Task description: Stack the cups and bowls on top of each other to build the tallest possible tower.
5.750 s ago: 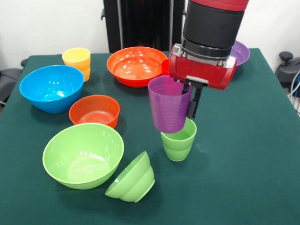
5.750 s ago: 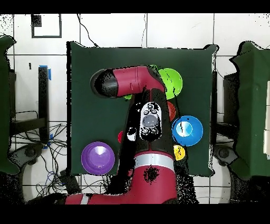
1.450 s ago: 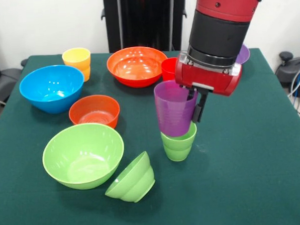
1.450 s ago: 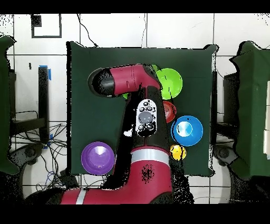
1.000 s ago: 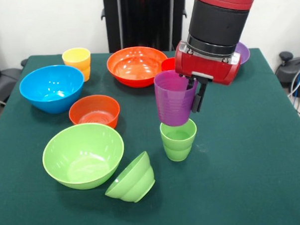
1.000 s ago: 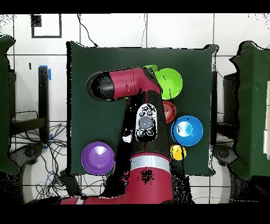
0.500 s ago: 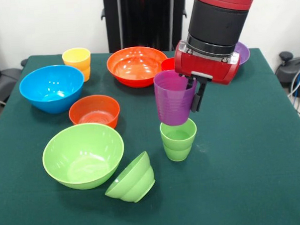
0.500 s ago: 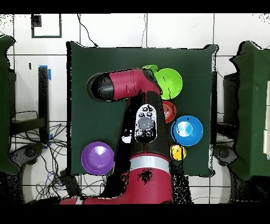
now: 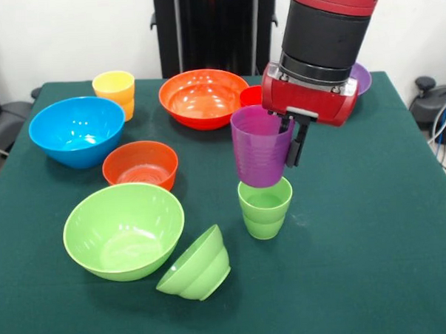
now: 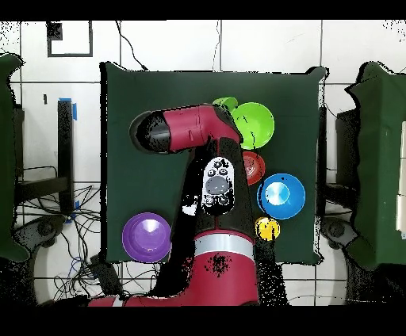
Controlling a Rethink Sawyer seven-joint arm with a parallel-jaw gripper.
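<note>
The claw (image 9: 287, 138) was closed on the rim of the purple cup (image 9: 261, 147), one dark finger (image 9: 294, 145) being seen outside the wall. The cup was held upright, its base just above or touching the mouth of the green cup (image 9: 265, 207) on the table (image 9: 375, 249); whether it had entered could not be told. By this hold the purple cup seemed to be lined up for nesting into the green one, as a first level of the tower.

Four cups were counted in the front view: purple, green, a yellow one (image 9: 115, 92) at the far corner, and a red one (image 9: 250, 97), mostly hidden behind the claw.

Six bowls were counted. Four were large: blue (image 9: 77, 130), orange (image 9: 204, 97), green (image 9: 123, 230), and purple (image 9: 357, 79), the last largely hidden behind the arm. Two were small: an orange-red one (image 9: 140, 165) standing upright and a green one (image 9: 195, 265) tipped on its side against the large green bowl. No bowl had yet been stacked.

In the overhead view the claw and both cups were hidden beneath the arm (image 10: 208, 182).
</note>
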